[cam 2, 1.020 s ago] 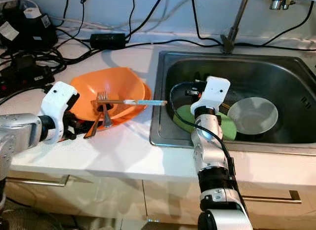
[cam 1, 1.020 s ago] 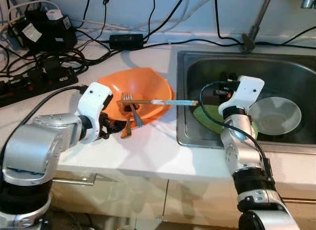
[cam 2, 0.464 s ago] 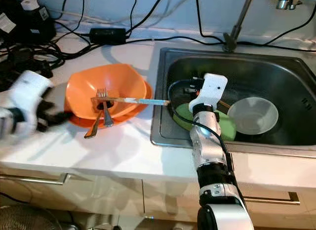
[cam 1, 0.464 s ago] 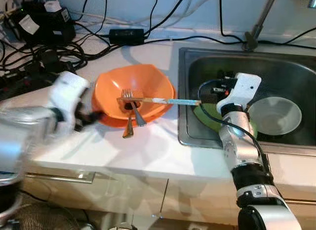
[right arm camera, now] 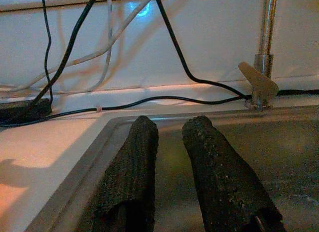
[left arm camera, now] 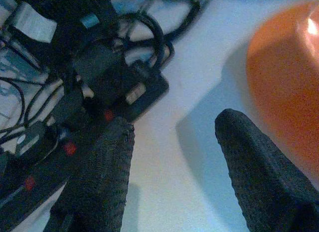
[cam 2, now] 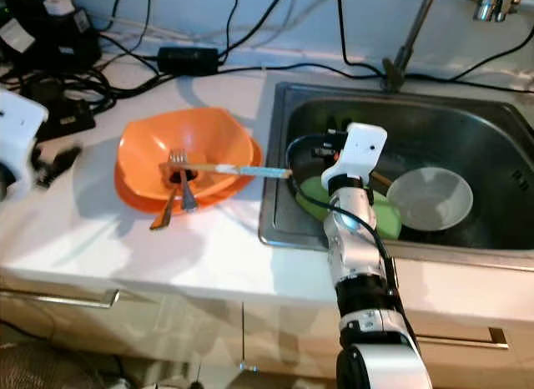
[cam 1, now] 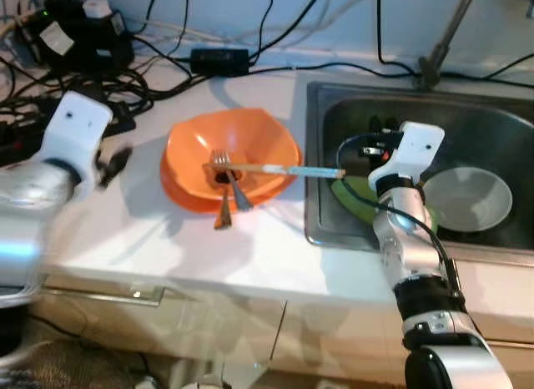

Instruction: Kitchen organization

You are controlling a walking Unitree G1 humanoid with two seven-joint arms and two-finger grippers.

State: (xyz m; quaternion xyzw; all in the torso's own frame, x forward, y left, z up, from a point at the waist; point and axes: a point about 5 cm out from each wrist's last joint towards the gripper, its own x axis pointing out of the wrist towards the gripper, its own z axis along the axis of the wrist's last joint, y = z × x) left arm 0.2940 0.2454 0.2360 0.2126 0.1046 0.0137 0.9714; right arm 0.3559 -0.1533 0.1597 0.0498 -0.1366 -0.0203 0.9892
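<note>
1. Left tool (left arm camera: 172,157), fingers spread and empty, hovers over the white surface (cam 1: 250,247) left of the orange bowl (cam 1: 229,151), near the black cables (cam 1: 75,80).
2. Right tool (right arm camera: 169,142), fingers close together, nothing between, sits over the sink (cam 1: 467,130).
3. Orange bowl holds a fork (cam 1: 229,180), another utensil and a chopstick (cam 1: 284,169) reaching right toward the sink.
4. Sink holds a green plate (cam 1: 355,197) and a grey bowl (cam 1: 463,197).

Orange bowl (cam 1: 234,147) on counter (cam 1: 167,239); 3 utensils inside.
</note>
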